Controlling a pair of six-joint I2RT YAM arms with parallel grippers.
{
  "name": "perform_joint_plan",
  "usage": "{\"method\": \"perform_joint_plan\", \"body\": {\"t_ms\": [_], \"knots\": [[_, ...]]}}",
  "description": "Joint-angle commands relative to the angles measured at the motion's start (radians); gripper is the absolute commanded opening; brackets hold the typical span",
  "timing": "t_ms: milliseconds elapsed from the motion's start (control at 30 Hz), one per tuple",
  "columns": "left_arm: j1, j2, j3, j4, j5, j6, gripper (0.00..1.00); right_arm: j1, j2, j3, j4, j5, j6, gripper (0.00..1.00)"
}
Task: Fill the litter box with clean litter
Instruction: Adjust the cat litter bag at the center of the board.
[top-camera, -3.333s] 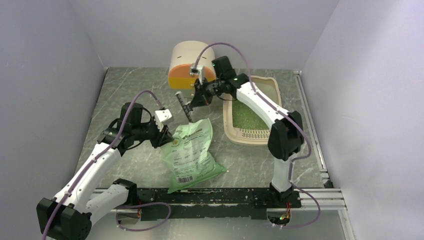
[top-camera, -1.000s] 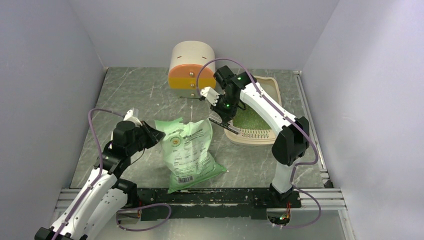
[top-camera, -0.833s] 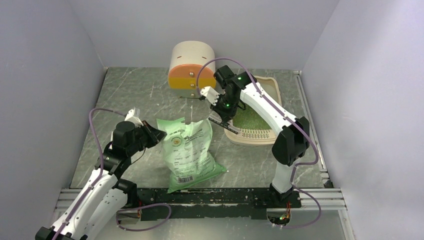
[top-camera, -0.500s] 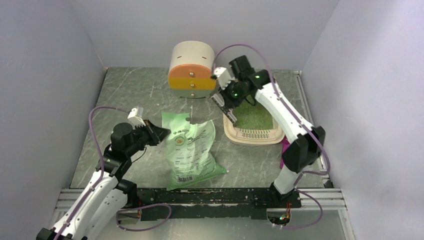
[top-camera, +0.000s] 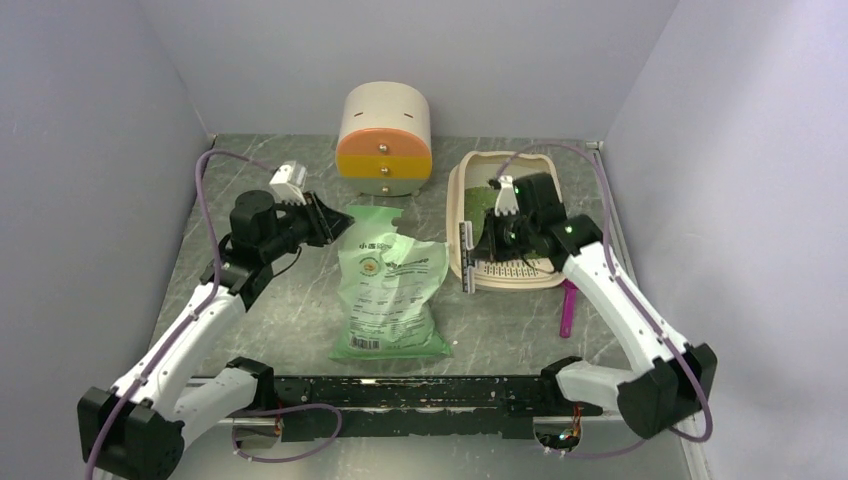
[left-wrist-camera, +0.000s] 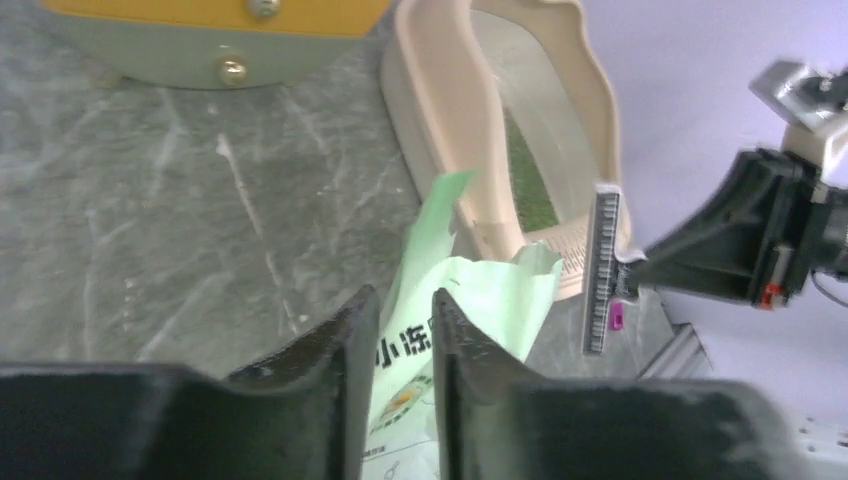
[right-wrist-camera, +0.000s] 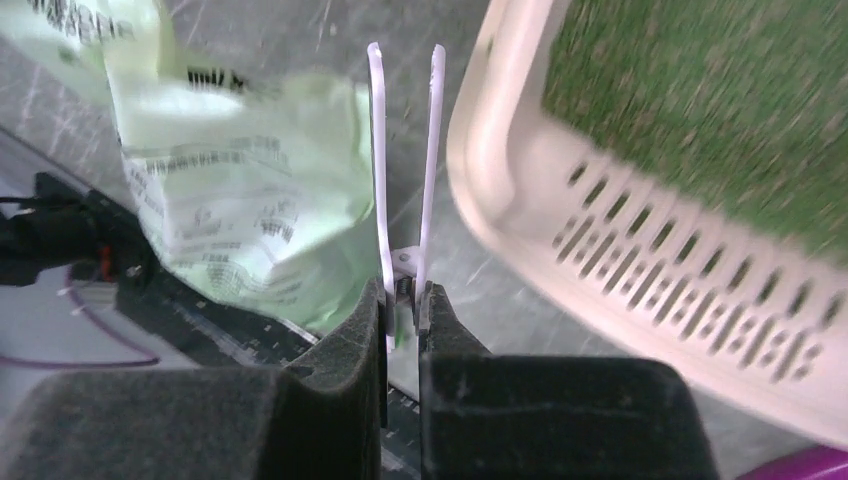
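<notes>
right end effector (right-wrist-camera: 402, 292) gripping white clip (left-wrist-camera: 606, 270), litter box (right-wrist-camera: 490, 140) just right

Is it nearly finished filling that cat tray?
Looks close. Green litter already covers the floor of the litter box. In hand: the left jaws pinch the top edge of the bag, and the right jaws hold a long white clip beside the box. Probably left: closing the bag; whether more pouring is needed, I cannot tell.

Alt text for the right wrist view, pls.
The right gripper is shut on a thin two-pronged white clip pointing away. Beige litter box to the right, slotted ledge nearest, green litter inside; printed green bag lies to the left.
</notes>
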Motion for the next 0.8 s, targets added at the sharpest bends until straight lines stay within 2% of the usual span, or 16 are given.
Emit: {"method": "perform_joint_plan", "body": {"t_ms": [0, 133, 167, 300, 400, 600, 667, 767], "knots": [[0.001, -0.125, -0.007, -0.105, -0.221, 0.004, 0.49, -0.003, -0.145, -0.162, 0.049, -0.094, 0.229, 0.00], [0.001, -0.295, -0.058, -0.209, -0.367, -0.032, 0.84, -0.003, -0.182, -0.289, -0.032, -0.168, 0.244, 0.00], [0.001, -0.323, -0.066, -0.225, -0.390, -0.031, 0.89, -0.002, -0.178, -0.313, -0.051, -0.173, 0.226, 0.00], [0.001, -0.397, -0.082, -0.281, -0.402, -0.037, 0.90, 0.003, -0.143, -0.392, -0.062, -0.132, 0.180, 0.00], [0.001, -0.418, -0.087, -0.283, -0.380, -0.045, 0.90, 0.028, -0.101, -0.391, -0.055, -0.105, 0.185, 0.00], [0.001, -0.414, -0.083, -0.278, -0.360, -0.046, 0.91, 0.068, -0.052, -0.397, -0.022, -0.037, 0.197, 0.00], [0.001, -0.403, -0.099, -0.261, -0.333, -0.054, 0.95, 0.081, -0.037, -0.387, -0.028, 0.001, 0.203, 0.00], [0.001, -0.362, -0.110, -0.281, -0.323, -0.114, 0.97, 0.095, -0.047, -0.386, -0.013, 0.052, 0.216, 0.00]]}}
